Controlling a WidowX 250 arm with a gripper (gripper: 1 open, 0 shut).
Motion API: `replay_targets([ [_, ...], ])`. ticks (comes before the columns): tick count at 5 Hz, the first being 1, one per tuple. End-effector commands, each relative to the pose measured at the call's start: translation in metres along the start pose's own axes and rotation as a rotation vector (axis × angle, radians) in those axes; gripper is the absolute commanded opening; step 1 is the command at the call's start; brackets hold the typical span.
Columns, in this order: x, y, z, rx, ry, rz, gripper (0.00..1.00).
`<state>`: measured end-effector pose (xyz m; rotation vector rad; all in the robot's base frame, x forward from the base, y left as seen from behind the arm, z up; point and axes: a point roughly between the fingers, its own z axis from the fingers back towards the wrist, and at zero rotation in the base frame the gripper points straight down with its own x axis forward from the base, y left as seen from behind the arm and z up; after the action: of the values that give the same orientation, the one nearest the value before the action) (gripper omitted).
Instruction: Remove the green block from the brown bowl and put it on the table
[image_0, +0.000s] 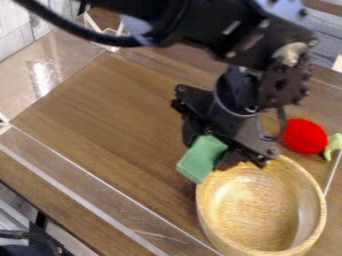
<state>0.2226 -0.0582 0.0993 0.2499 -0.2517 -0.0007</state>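
My gripper (214, 148) points steeply down over the table (100, 110), just left of the brown bowl (262, 208). It is shut on the green block (201, 160), a flat light-green piece that hangs tilted between the black fingers, outside the bowl's upper-left rim and low over the tabletop. Whether the block touches the wood I cannot tell. The wide light-brown wooden bowl is empty inside. The arm's dark body hides the table behind the gripper.
A red round toy (306, 135) with a green stem lies right of the gripper, beyond the bowl. Clear acrylic walls (54, 150) edge the table at left and front. A small clear stand (104, 33) sits at the far left corner.
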Motion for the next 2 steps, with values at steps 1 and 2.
replay_targets([
  [1, 0.004, 0.006, 0.01, -0.005, -0.034, 0.048, 0.0],
  [2, 0.002, 0.032, 0.004, -0.006, -0.052, 0.068, 0.0],
])
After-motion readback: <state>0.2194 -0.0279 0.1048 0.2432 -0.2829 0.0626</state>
